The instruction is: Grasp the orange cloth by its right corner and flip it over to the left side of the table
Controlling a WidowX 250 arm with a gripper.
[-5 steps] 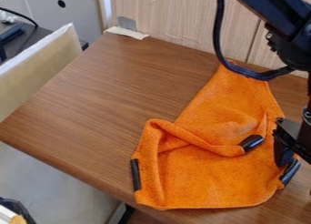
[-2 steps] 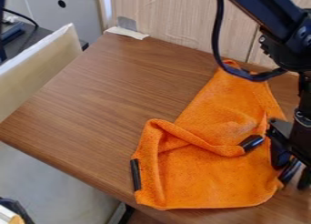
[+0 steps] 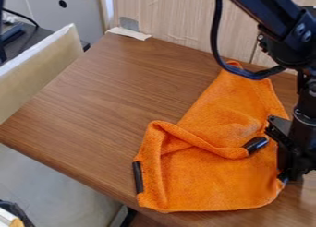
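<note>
Your claw (image 3: 288, 173) is down at the orange cloth's (image 3: 213, 187) lower-right edge, on the table (image 3: 111, 101). Can't tell if it's open or gripping anything, tbh.

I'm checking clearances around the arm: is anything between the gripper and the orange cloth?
Nothing visible stands between them. The gripper is right at the lower right edge of the orange cloth; whether they touch is unclear. The black piece on the folded corner lies off to one side.
</note>
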